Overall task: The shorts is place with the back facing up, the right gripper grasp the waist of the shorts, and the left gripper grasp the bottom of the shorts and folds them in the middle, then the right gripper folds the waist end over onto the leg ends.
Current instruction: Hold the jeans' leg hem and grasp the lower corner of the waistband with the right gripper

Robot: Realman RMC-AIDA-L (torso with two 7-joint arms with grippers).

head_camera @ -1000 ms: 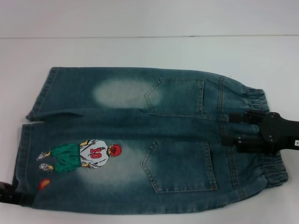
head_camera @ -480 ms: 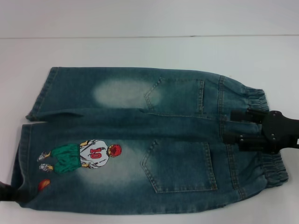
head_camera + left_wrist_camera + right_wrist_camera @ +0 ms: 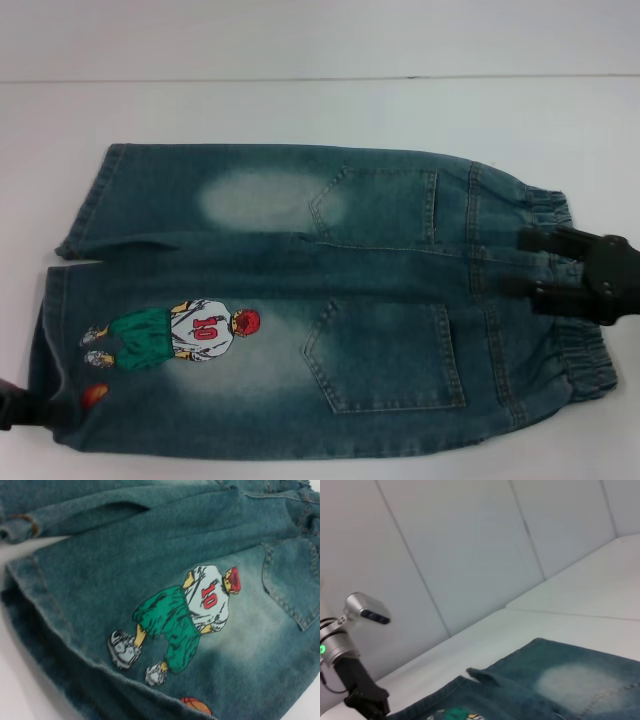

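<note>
We see the shorts (image 3: 290,300) spread flat on the white table (image 3: 320,110), back side up, with both back pockets (image 3: 385,355) showing. The ruffled waist (image 3: 575,335) lies toward the robot's right and the leg ends (image 3: 65,270) toward its left. The cartoon print (image 3: 175,335) of the number 10 player sits on the nearer leg; in the left wrist view the print (image 3: 185,620) fills the middle, with the stitched hem (image 3: 60,620) running beside it and an orange ball at the lower edge cut off by the frame.

The right gripper (image 3: 530,265) hovers over the middle of the waist, its two black fingers (image 3: 545,240) spread apart, one toward each half of the band; we cannot tell whether the tips touch the denim. Its body is cut off at the right edge of the head view.

The left gripper (image 3: 12,408) shows only as a dark sliver at the corner of the nearer leg hem, largely cropped by the frame, but its fingers are now shut. In the right wrist view it appears far off (image 3: 367,702), its silver wrist carrying a green light, and its fingertips seem to fall below the frame.
</note>
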